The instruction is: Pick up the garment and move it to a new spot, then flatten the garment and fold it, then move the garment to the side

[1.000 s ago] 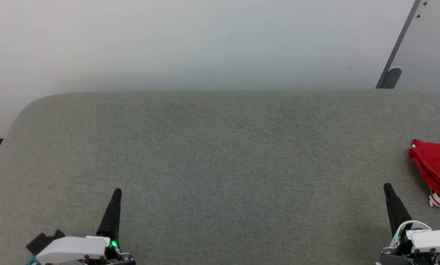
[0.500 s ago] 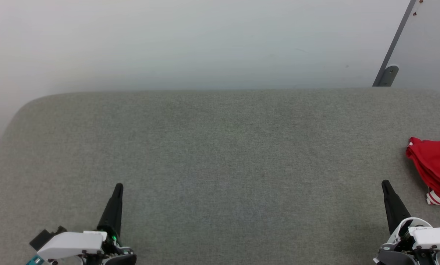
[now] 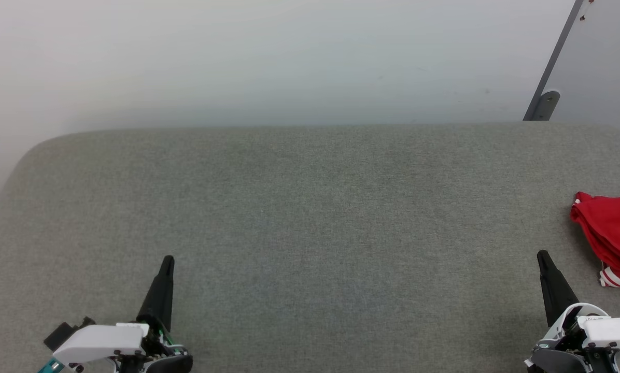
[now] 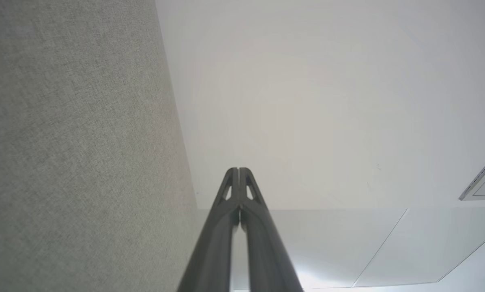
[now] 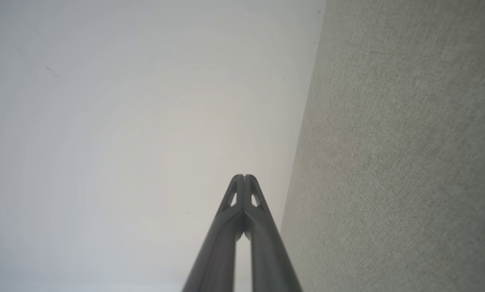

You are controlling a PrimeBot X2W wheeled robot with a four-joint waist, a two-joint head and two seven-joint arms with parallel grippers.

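Risk, head view: garment (image 3: 613, 233) folded at right edge of grey surface (image 3: 310, 207), partly cut off by frame. Poorly seen reach could pinch one layer only or drag it off the edge. Right gripper (image 3: 542, 255) near garment, not touching. Left gripper (image 3: 167, 260) well apart, by front edge. Left wrist view: fingers pressed together, empty, pointing at wall (image 4: 307, 101). Right wrist view: same, closed tight, empty.

- left gripper (image 3: 167, 259) sits low at the robot's left, fingers (image 4: 224, 231) pressed flat together
- right gripper (image 3: 542, 255) mirrors it way over on the right, tips touching too
- both point straight ahead, roughly level with each other
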